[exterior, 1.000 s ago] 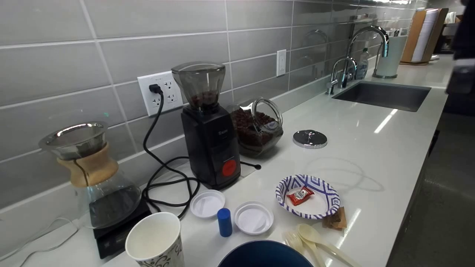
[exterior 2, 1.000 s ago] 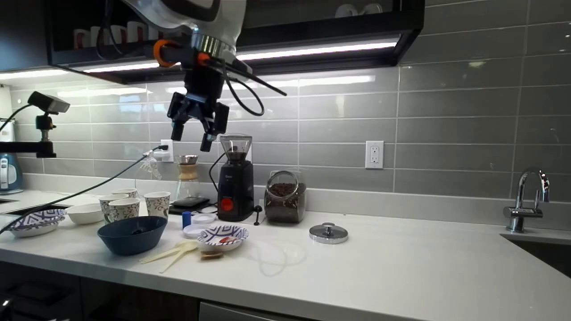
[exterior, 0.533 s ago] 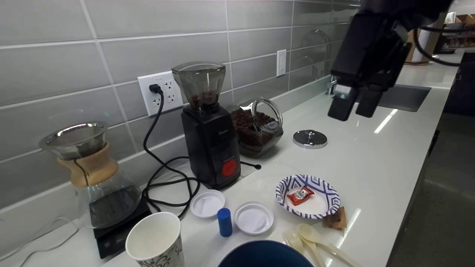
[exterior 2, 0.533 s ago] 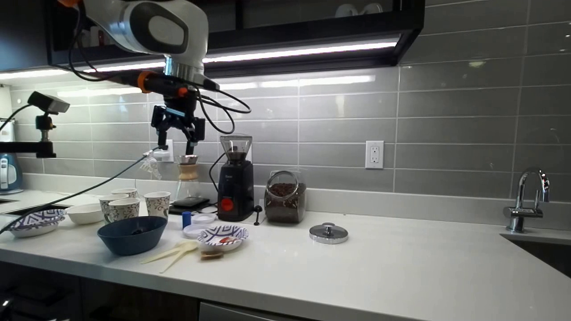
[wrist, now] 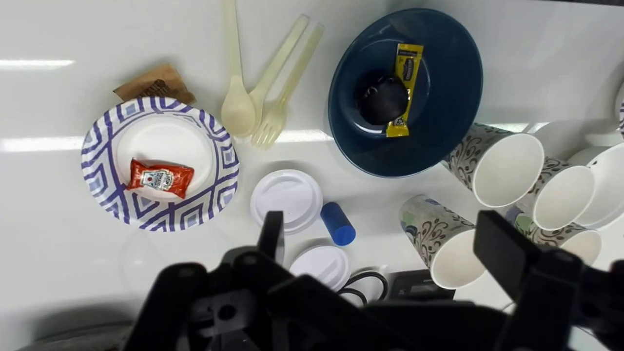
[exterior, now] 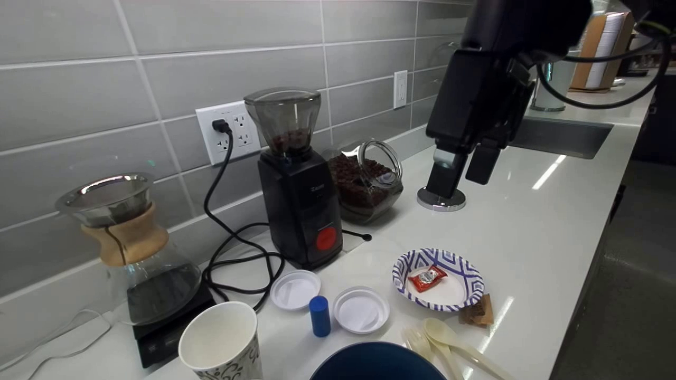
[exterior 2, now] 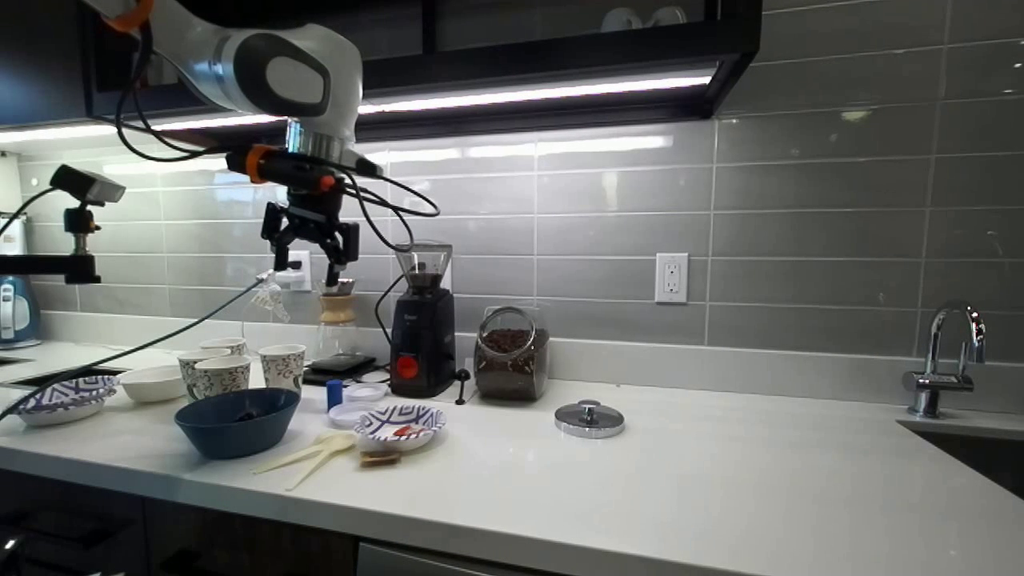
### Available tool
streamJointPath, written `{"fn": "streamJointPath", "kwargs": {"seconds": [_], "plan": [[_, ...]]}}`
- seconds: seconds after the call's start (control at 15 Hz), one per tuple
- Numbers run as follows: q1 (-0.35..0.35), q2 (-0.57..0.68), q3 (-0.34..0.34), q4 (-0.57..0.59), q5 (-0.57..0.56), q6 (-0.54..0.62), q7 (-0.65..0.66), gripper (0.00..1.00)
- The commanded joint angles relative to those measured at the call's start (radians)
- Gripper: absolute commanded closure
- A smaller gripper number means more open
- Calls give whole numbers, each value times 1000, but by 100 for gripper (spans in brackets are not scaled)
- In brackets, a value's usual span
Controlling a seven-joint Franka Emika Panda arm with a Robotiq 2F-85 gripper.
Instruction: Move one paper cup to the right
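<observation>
Several white paper cups with a printed swirl pattern stand upright on the counter. One paper cup (wrist: pixel 434 229) stands apart from the others, beside the coffee maker; it also shows in both exterior views (exterior: pixel 219 338) (exterior 2: pixel 282 366). More paper cups (exterior 2: pixel 222 376) stand grouped behind the bowl and show at the right of the wrist view (wrist: pixel 508 168). My gripper (exterior 2: pixel 306 268) hangs well above the counter, near the height of the coffee maker's top. In the wrist view the gripper (wrist: pixel 382 229) is open and empty; the lone cup lies below, partly overlapped by the right finger.
A dark blue bowl (exterior 2: pixel 236 428) stands in front of the cups. Two white lids (wrist: pixel 287 200), a blue cylinder (wrist: pixel 336 222), a patterned plate (wrist: pixel 222 146) with a red packet and pale cutlery (wrist: pixel 239 107) lie nearby. The coffee maker (exterior: pixel 132 232), black grinder (exterior 2: pixel 422 344) and bean jar (exterior 2: pixel 512 368) line the wall.
The arm has moved left and down in an exterior view, and its gripper has come into the other view from the upper right, lowering. The gripper stays open. Nothing on the counter has moved.
</observation>
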Motion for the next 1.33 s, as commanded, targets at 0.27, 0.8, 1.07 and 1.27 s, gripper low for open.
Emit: {"fn": "streamJointPath", "kwargs": {"seconds": [0.27, 0.8, 1.07, 1.27], "plan": [[11, 25, 10, 15, 9, 23, 22, 0], [70, 167, 170, 28, 3, 203, 258, 0], [82, 268, 169, 46, 61, 317, 253, 0], [73, 332, 153, 86, 110, 296, 231, 0]]}}
